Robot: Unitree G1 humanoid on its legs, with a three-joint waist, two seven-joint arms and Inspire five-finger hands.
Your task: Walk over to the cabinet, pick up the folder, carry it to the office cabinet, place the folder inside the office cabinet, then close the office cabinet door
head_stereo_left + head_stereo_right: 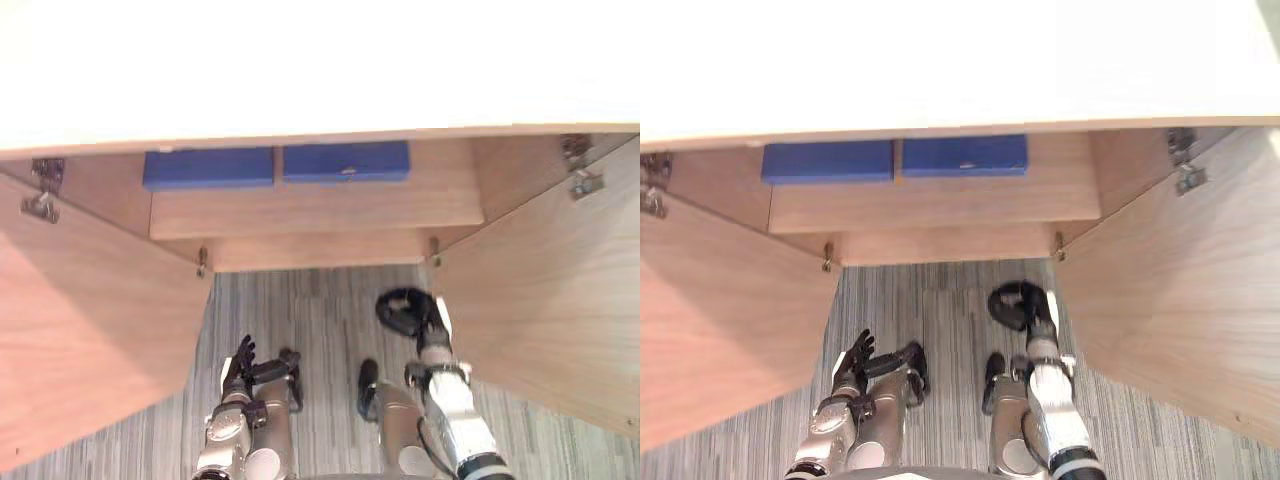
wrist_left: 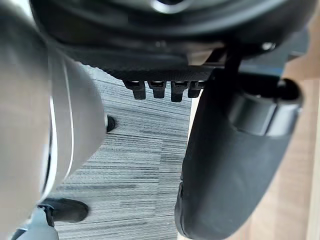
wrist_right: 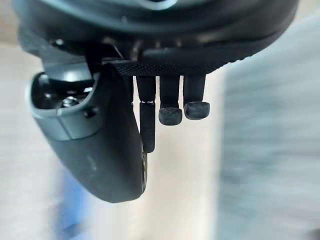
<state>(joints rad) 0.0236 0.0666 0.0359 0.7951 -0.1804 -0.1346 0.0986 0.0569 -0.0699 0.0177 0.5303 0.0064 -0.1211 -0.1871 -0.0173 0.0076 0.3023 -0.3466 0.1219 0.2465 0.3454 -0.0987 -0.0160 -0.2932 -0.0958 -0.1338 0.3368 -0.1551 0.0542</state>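
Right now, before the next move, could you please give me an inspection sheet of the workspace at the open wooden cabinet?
Surface: pale wooden shelf inside the open cabinet, under a white cabinet top.
Job's things: left blue folder and right blue folder lie flat, side by side on the shelf; neither is held.
Doors: left wooden door and right wooden door both stand open.
Clutter: nothing seen.
Hands: left hand low, fingers relaxed, empty; right hand raised near the right door's edge, fingers curled, empty.
Cables: nothing seen.
Surroundings: grey striped carpet floor.
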